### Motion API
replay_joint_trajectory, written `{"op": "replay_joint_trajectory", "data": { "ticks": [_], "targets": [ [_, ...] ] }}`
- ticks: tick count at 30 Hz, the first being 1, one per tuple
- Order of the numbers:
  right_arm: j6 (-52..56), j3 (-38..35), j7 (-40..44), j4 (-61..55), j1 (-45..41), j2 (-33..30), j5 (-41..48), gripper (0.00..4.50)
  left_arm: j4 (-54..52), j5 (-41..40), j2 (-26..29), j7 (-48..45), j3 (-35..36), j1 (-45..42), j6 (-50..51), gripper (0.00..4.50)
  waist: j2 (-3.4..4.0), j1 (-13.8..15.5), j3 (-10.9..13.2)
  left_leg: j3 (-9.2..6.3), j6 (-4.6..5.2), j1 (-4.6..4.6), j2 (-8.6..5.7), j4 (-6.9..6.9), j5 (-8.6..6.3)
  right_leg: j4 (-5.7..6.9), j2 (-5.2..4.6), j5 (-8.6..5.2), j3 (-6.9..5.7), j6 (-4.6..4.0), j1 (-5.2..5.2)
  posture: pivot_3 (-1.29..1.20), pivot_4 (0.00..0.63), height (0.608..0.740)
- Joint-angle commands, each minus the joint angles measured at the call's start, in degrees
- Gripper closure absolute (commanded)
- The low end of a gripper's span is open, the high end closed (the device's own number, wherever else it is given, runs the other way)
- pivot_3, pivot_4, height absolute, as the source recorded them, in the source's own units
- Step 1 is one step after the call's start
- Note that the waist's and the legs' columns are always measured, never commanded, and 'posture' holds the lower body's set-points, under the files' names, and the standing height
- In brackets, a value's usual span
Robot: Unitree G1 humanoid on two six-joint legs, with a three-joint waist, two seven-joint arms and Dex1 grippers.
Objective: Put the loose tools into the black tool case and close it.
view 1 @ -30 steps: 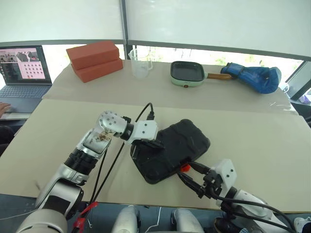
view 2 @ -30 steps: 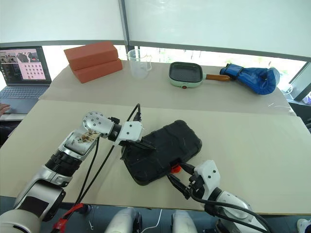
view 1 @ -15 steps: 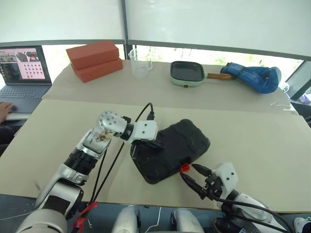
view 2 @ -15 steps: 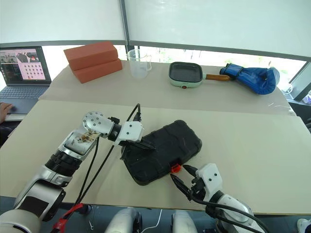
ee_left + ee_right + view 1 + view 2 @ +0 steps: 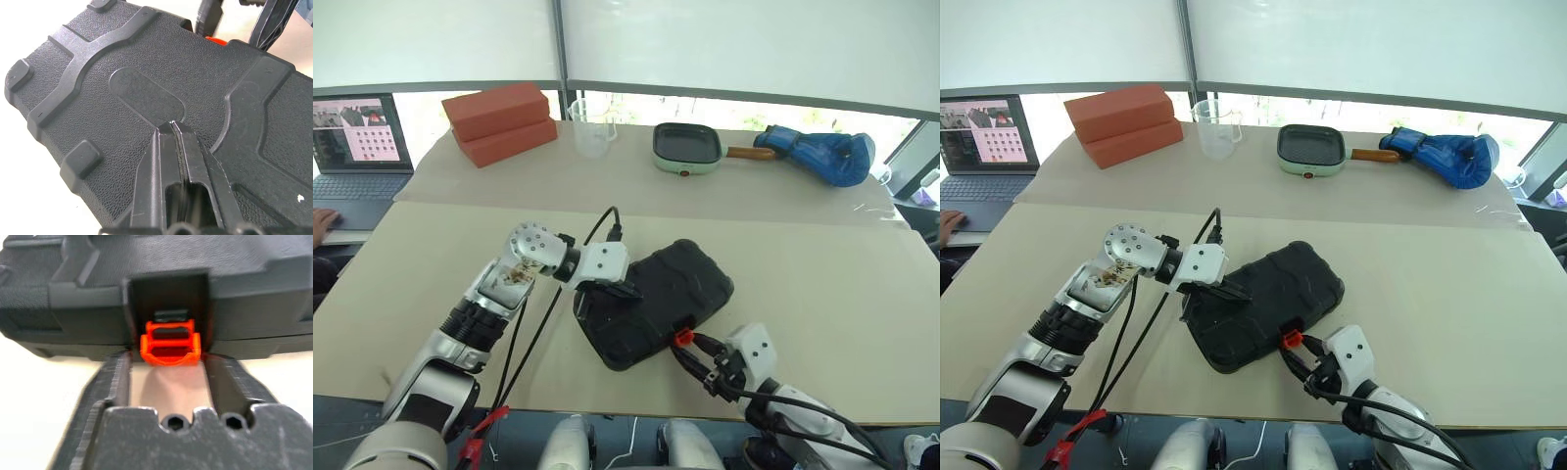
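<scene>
Latch sits between open right jaws; close them squarely while shut left jaws press black tool case down.

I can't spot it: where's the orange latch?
On the case's near edge, the latch sits between the right gripper's open fingers.

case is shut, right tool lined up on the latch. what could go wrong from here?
1. The right tool straddles the orange latch with its fingers apart; closing off-centre, it could slip off the small tab and leave it unlatched.
2. The black tool case lies near the table's front edge; a push on the latch may slide it.
3. Only the shut left tool presses the lid, near its middle, so the case could pivot.
</scene>
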Motion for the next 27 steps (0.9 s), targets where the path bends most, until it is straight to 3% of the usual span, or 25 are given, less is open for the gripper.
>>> {"op": "replay_joint_trajectory", "data": {
  "ticks": [1, 11, 26, 27],
  "targets": [
    [-0.94, -0.44, 0.60, -3.48, -0.14, -0.15, 1.12, 3.27, 1.86, 2.96, -0.61, -0.12, -3.51, 1.10, 0.69, 4.50, 0.00, 0.01, 0.00, 0.00, 0.00, 0.00, 0.00, 0.00, 0.00, 0.00, 0.00, 0.00, 0.00, 0.00, 0.00, 0.00, 0.150, 0.740],
    [-5.99, -2.82, 3.48, -6.57, 6.76, -4.11, -0.08, 3.27, 2.83, 3.36, -1.31, 0.00, -3.68, 1.13, -0.17, 4.50, 0.04, 0.72, -0.02, 0.00, 0.08, -0.25, -0.09, 0.00, -0.05, -0.06, -0.05, -0.04, -0.01, 0.07, -0.17, 0.00, 0.150, 0.740],
    [-19.15, -2.99, 7.11, 0.79, 10.40, -3.58, -1.63, 3.27, 3.09, 3.48, -1.53, -0.01, -3.67, 1.13, -0.42, 4.50, 0.06, 1.34, -0.04, -0.02, 0.19, -0.71, -0.20, 0.01, -0.16, -0.12, -0.04, 0.09, -0.02, 0.53, -0.57, 0.00, 0.150, 0.740],
    [-19.32, -2.71, 7.24, 1.32, 10.17, -3.69, -1.95, 2.79, 3.06, 3.47, -1.52, -0.01, -3.68, 1.14, -0.42, 4.50, 0.06, 1.34, -0.04, -0.02, 0.20, -0.71, -0.20, 0.01, -0.17, -0.12, -0.04, 0.09, -0.02, 0.53, -0.57, 0.00, 0.150, 0.740]
  ]
}}
